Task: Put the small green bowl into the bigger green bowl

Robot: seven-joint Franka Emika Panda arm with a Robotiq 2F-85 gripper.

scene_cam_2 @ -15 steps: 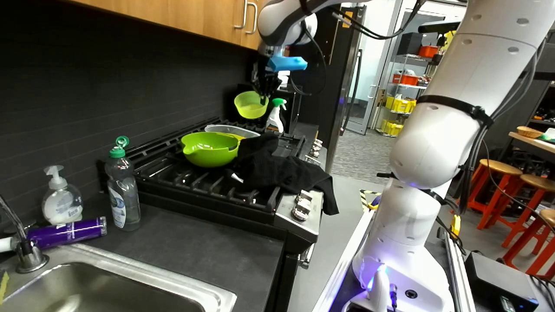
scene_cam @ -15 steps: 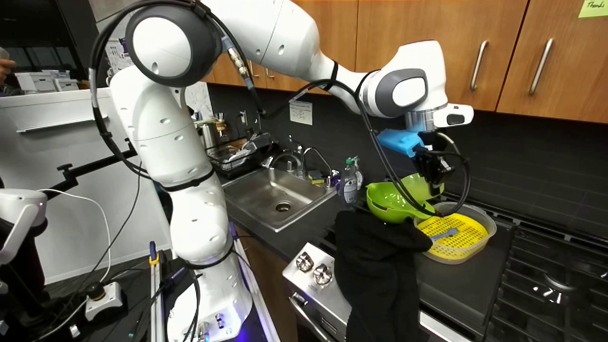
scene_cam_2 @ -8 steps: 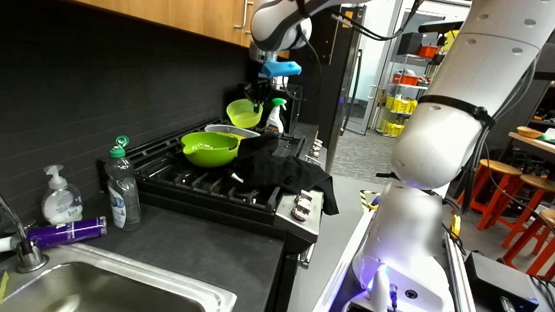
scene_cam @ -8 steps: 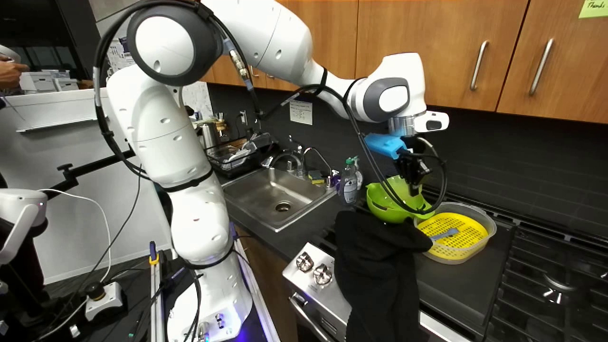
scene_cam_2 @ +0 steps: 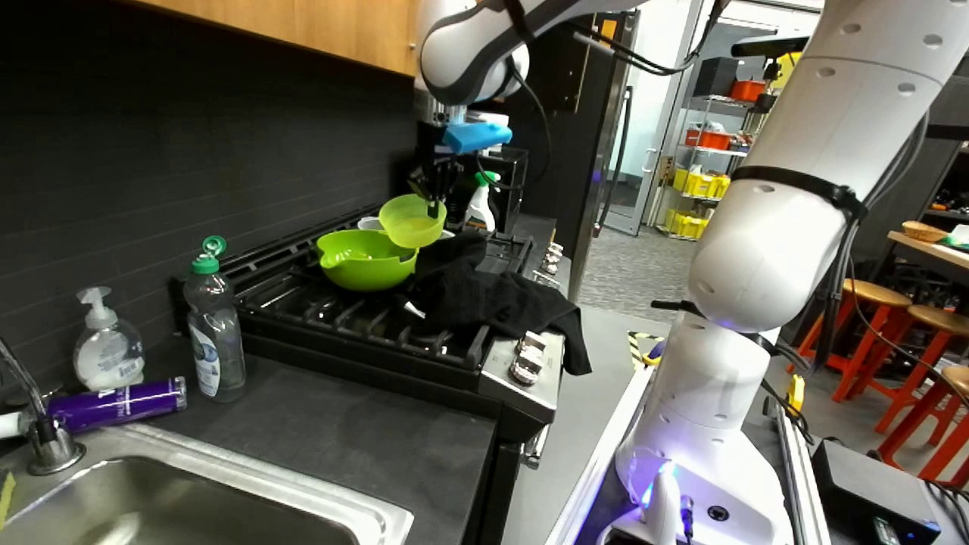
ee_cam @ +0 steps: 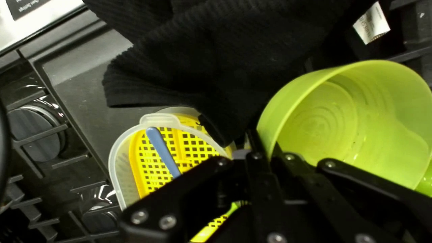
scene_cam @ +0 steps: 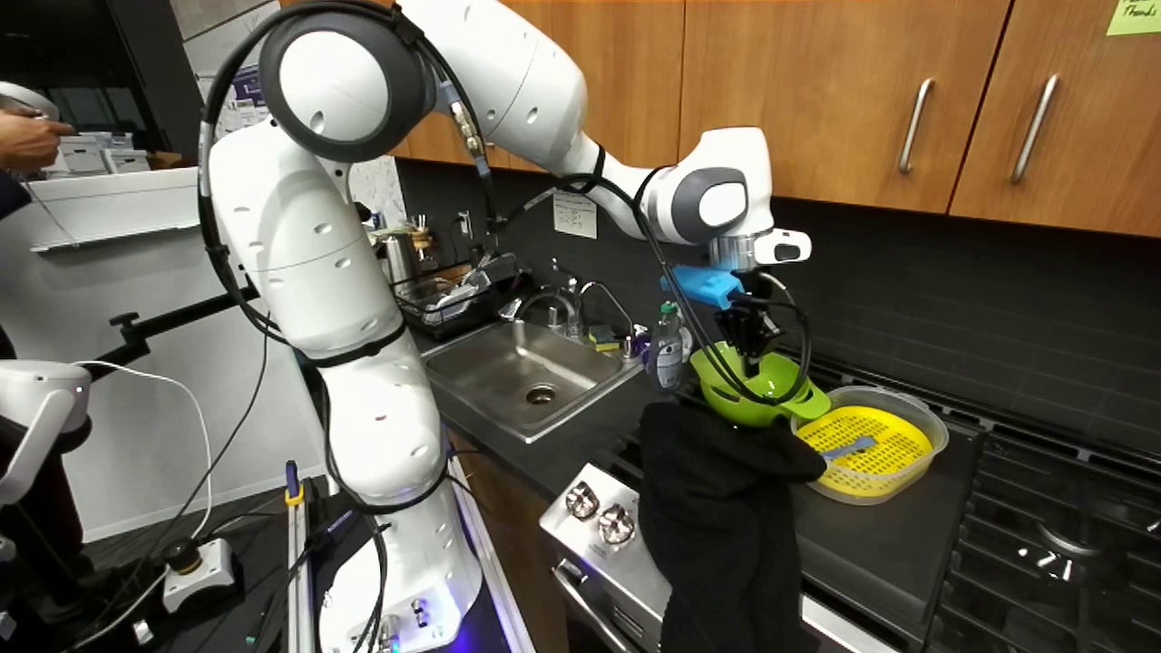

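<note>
The small green bowl [scene_cam_2: 409,225] is pale lime and hangs tilted from my gripper [scene_cam_2: 434,208]. In the wrist view the gripper [ee_cam: 265,143] is shut on the rim of the small green bowl [ee_cam: 317,125], one finger inside and one outside. The bigger green bowl [scene_cam_2: 365,269] is bright green and stands on the stove. In an exterior view the small bowl overlaps the bigger bowl's right rim; contact cannot be told. In another exterior view my gripper [scene_cam: 751,363] shows above the bigger bowl [scene_cam: 739,410]. Only a sliver of the bigger bowl [ee_cam: 427,184] shows in the wrist view.
A clear tub [scene_cam: 934,431] with a yellow perforated basket [scene_cam: 893,440] and a blue-grey utensil [scene_cam: 850,447] stands beside the bigger bowl. A black cloth [scene_cam: 726,508] lies over the stove front. A soap bottle [scene_cam_2: 214,344] stands near the sink. Wooden cabinets [scene_cam: 816,91] hang above.
My gripper has moved down and toward the sink side, carrying the small green bowl from above the tub to the bigger bowl. The bigger bowl has not moved.
</note>
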